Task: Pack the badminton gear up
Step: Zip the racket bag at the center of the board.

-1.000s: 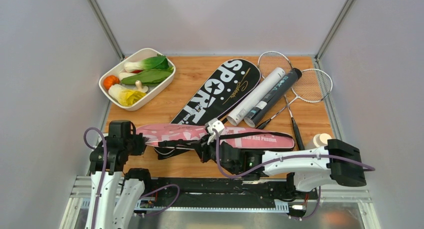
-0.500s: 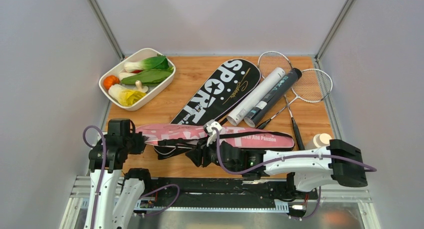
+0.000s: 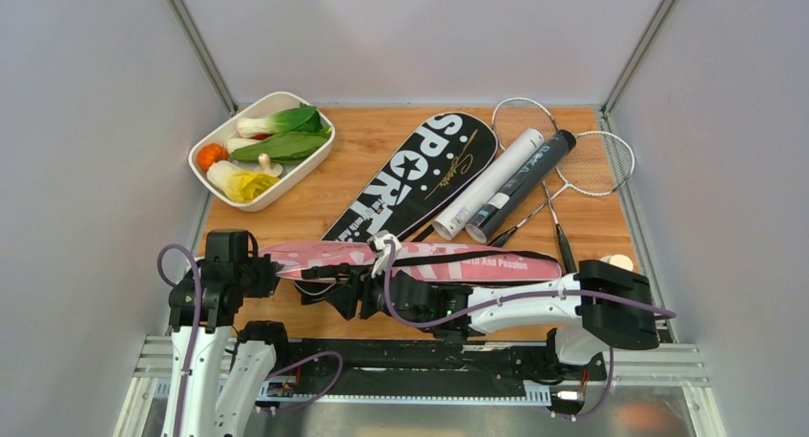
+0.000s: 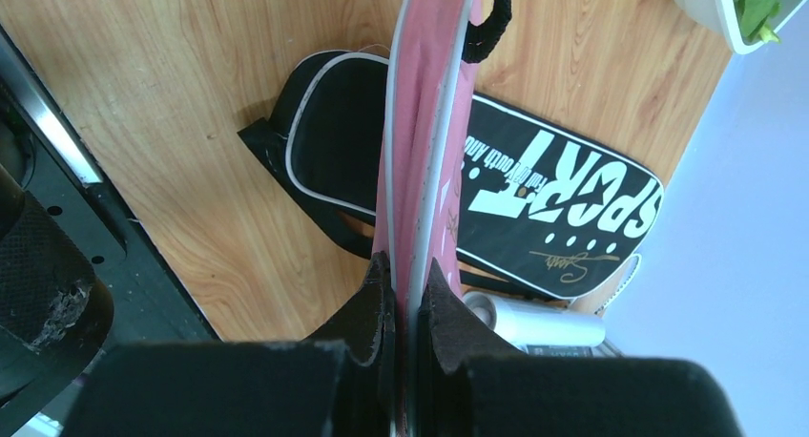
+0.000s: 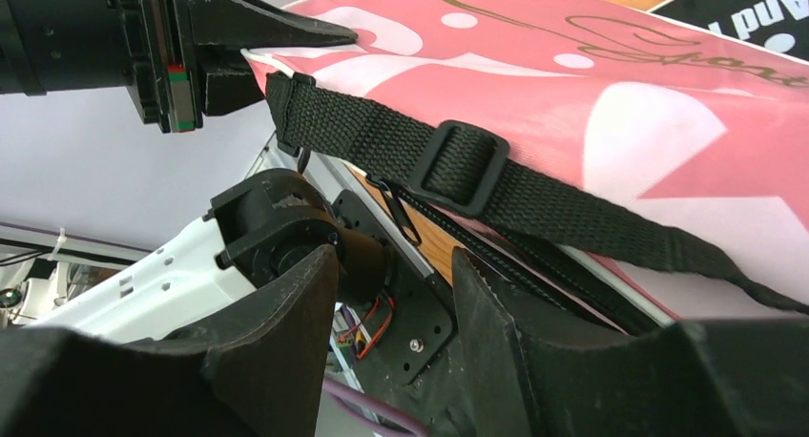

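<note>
My left gripper (image 3: pixel 271 271) is shut on the left end of the pink "SPORT" cover (image 3: pixel 429 261), which lies across the near table and shows edge-on (image 4: pixel 425 151) in the left wrist view. Under that cover's near edge my right gripper (image 3: pixel 342 295) is open with nothing between its fingers (image 5: pixel 286 313). The cover's black strap (image 5: pixel 458 160) and its zip pull (image 5: pixel 401 213) hang just ahead of them. Behind lie the black "SPORT" cover (image 3: pixel 420 175), a white tube (image 3: pixel 488 182), a black tube (image 3: pixel 520 187) and two silver rackets (image 3: pixel 584 160). No shuttlecocks show.
At the back left stands a white dish of vegetables (image 3: pixel 303 173). The tan cap of a small bottle (image 3: pixel 618 261) peeks out behind my right arm at the table's right edge. Grey walls close in both sides, and a metal rail runs along the near edge.
My right gripper has opened, and the right arm has slid left along the pink cover's near edge. My left gripper keeps its hold and has not moved.
</note>
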`<control>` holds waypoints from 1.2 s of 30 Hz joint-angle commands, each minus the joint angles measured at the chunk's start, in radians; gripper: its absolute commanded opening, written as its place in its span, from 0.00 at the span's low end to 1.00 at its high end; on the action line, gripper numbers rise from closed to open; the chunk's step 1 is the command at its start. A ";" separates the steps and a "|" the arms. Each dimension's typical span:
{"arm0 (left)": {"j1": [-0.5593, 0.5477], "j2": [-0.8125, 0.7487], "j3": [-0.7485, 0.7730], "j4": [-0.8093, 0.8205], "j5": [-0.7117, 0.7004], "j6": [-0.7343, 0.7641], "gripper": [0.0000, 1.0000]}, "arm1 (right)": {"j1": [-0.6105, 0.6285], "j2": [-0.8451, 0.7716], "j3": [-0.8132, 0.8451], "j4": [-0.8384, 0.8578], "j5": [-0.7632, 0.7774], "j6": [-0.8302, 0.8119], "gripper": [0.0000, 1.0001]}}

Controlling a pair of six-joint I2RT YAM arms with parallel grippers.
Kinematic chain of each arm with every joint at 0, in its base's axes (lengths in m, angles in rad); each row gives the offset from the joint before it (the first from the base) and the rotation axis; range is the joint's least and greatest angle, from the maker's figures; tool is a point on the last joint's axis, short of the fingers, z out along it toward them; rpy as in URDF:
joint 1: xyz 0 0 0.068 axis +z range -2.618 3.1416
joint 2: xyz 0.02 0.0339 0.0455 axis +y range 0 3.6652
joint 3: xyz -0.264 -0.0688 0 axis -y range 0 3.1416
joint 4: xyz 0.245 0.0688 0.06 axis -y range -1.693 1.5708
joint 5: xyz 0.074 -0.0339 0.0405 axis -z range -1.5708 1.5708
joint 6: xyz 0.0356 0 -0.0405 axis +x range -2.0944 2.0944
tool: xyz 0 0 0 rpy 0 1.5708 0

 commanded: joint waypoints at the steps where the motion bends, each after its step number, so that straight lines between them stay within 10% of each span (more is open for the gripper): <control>1: 0.001 -0.019 0.017 0.002 0.071 -0.043 0.00 | -0.014 0.038 0.060 0.085 0.043 -0.026 0.54; 21: 0.001 -0.059 -0.080 0.032 0.141 -0.007 0.00 | -0.040 0.038 0.062 0.124 0.067 -0.155 0.45; 24: 0.001 -0.056 -0.077 0.030 0.140 -0.002 0.00 | -0.042 0.038 0.062 0.125 0.075 -0.159 0.37; 27: 0.001 -0.058 -0.073 0.026 0.129 -0.004 0.00 | -0.042 0.031 0.057 0.126 0.079 -0.173 0.02; 36: 0.001 -0.009 0.092 0.029 -0.065 0.011 0.00 | -0.054 -0.175 -0.124 -0.055 0.111 -0.238 0.00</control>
